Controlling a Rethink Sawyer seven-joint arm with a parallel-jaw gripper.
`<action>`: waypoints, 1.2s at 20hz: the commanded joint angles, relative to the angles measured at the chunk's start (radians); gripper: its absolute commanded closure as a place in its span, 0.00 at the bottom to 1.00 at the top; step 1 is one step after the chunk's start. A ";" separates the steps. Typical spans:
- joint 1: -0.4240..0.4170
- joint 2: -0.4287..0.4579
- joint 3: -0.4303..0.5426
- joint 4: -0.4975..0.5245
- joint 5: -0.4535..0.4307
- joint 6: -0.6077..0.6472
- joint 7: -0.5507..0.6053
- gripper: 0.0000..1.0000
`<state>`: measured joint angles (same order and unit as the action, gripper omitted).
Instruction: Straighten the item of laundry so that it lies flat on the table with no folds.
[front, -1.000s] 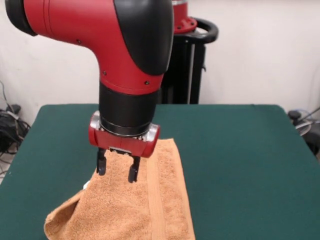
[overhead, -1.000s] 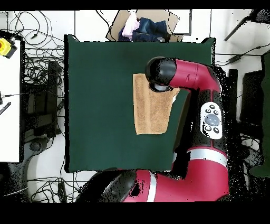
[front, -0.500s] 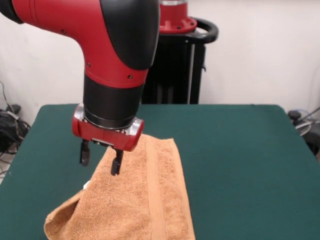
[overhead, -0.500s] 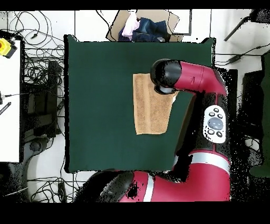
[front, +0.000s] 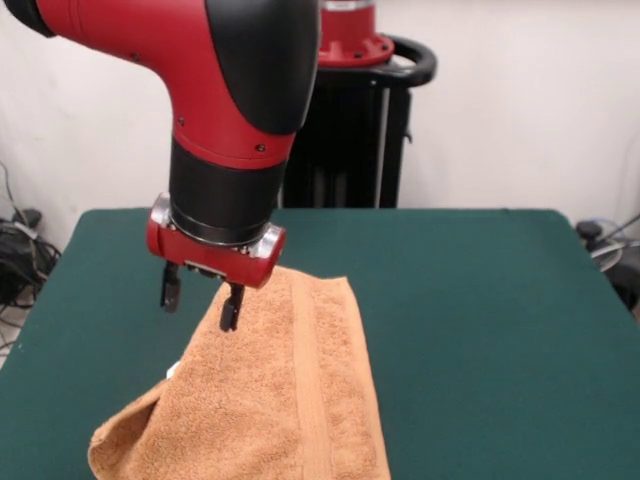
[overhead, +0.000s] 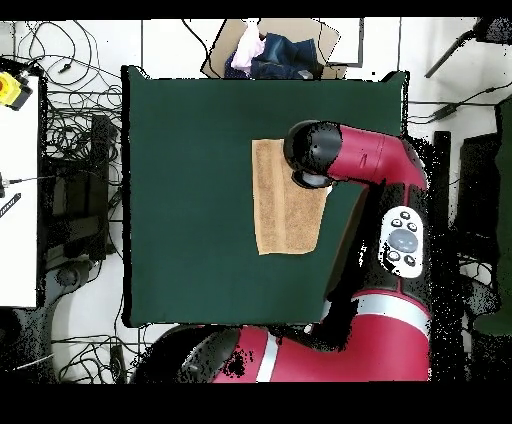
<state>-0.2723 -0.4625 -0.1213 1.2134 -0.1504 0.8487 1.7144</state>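
The orange-tan towel (front: 290, 400) lies on the dark green table (front: 480, 300), running off the picture's bottom edge in the front view. Its near left corner is folded over into a raised flap, and a woven band runs along its length. My gripper (front: 200, 300) hangs open and empty just above the towel's far left edge, not touching it. In the overhead view the towel (overhead: 283, 200) lies right of the table's (overhead: 190, 200) middle, with a slanted right edge. The arm's wrist hides the gripper there.
The black pedestal (front: 370, 130) stands behind the table's far edge. In the overhead view a cardboard box with clothes (overhead: 270, 50) sits beyond the table's top edge. Cables and a white desk (overhead: 20, 200) lie to the left.
My gripper has moved left in the front view, from over the towel's middle to its far left edge, and has risen a little. It stays open. The towel has not moved.
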 joint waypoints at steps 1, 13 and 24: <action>0.039 0.023 -0.018 0.154 0.059 -0.048 0.331 0.00; -0.031 0.026 -0.052 0.108 0.043 -0.066 0.228 0.00; -0.215 0.157 0.099 -0.058 -0.045 -0.123 -0.086 0.00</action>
<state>-0.4555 -0.4037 -0.1548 1.1867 -0.1354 0.8015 1.7308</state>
